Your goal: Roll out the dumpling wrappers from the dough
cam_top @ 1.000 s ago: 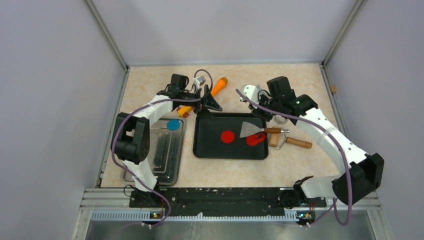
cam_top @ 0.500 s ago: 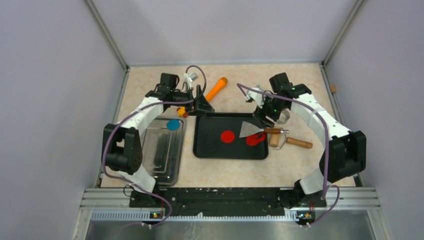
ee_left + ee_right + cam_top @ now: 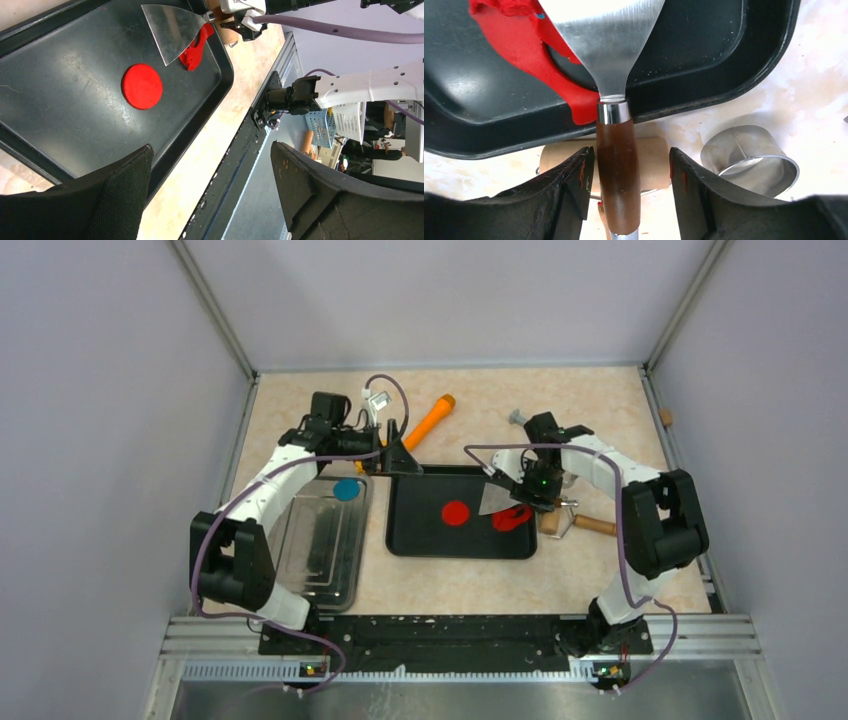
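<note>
Here, the right fingers [image 3: 569,195] stand apart astride the scraper's handle [image 3: 618,180], seemingly untouched; close squarely, mid-handle; left fingers [image 3: 115,200] gape.

dough pcs: 1, red, i.e. 1 round disc [image 3: 456,512]
plastic tools: 1 red tool [image 3: 513,520] (partly under the blade)
other discs: 1 blue disc [image 3: 346,489]
trays: 2, i.e. 1 black tray [image 3: 420,532] + 1 metal tray [image 3: 320,552]
scrapers: 1 scraper [image 3: 497,498], steel blade, wood handle
rollers: 2, i.e. 1 wooden roller [image 3: 598,527] + 1 orange rod [image 3: 432,418]
cutters: 1 metal ring [image 3: 751,159]
arms: 2, w/ 1 claw apiece, so left claw [image 3: 212,150] + right claw [image 3: 629,155]
worktop [image 3: 560,580]: 1
</note>
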`<state>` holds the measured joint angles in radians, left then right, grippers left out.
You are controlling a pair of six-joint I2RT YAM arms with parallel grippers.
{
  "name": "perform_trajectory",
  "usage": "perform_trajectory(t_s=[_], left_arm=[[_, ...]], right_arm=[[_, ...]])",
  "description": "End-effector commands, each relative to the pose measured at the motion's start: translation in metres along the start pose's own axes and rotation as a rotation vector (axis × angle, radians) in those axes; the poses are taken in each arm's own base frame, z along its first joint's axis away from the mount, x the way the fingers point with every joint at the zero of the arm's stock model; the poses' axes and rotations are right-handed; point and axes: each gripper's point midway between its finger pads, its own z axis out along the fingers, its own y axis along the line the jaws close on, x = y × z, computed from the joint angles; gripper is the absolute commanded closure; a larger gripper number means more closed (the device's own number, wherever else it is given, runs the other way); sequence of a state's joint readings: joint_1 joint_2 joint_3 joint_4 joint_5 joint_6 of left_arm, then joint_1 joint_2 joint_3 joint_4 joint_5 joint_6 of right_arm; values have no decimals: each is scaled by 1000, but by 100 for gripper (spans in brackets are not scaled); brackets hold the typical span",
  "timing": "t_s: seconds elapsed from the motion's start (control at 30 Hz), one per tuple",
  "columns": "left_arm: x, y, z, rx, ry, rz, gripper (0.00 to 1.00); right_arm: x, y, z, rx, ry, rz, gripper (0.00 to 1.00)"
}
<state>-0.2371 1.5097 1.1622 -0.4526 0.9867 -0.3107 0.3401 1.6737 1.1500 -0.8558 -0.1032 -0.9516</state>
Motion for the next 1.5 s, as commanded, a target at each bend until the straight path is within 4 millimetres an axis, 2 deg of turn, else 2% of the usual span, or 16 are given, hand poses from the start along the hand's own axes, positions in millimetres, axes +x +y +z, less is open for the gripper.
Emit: perform_trajectory(t_s=[0.0,0.07,0.13,0.23,0.3,0.47,0.6,0.7,0.73,0.83,0.87,0.93,1.0,1.2,1.3,1.47], left_arm=[[-3,-5,-8,-1,-27,52,11],[-4,-5,-8,1,-26,51,11],[-5,-6,-9,5,-29,60,11],[-7,-8,-10,0,-32,99,12],[-9,-8,-11,-6,-30,136,13],[-7,-11,-12,-45,5,270,14],[-1,-5,-11,-181,69,553,15],[-8,-13,-14,-285,32,876,14],[-3,-17,-12,-305,24,995,14],[-8,-43,-9,-381,-95,1407,12],[-18,-62,-9,-394,-204,1564,11],[-11,-85,0,-376,-270,1863,7],[-4,-92,13,-353,-270,2061,6],[2,-92,53,-222,-219,2228,6],[-1,-90,68,-197,-217,2259,7],[-16,-82,87,-231,-164,2284,15]], right_arm=[[-1,-5,8,18,11,14,44],[3,-2,11,6,24,18,51],[5,0,9,-3,34,20,67],[-1,-2,-9,2,20,22,91],[-11,-8,-29,24,-14,29,100],[-50,-11,-86,25,-167,144,100],[-76,9,-108,-70,-292,268,100],[-92,29,-114,-169,-378,359,100],[-94,35,-115,-199,-395,365,100],[-96,48,-116,-258,-409,362,100],[-97,51,-117,-274,-410,358,100],[-98,54,-120,-292,-418,358,100],[-101,55,-122,-303,-429,361,100],[-102,58,-124,-314,-440,361,100],[-102,60,-127,-320,-442,357,100],[-101,64,-131,-321,-450,354,100]])
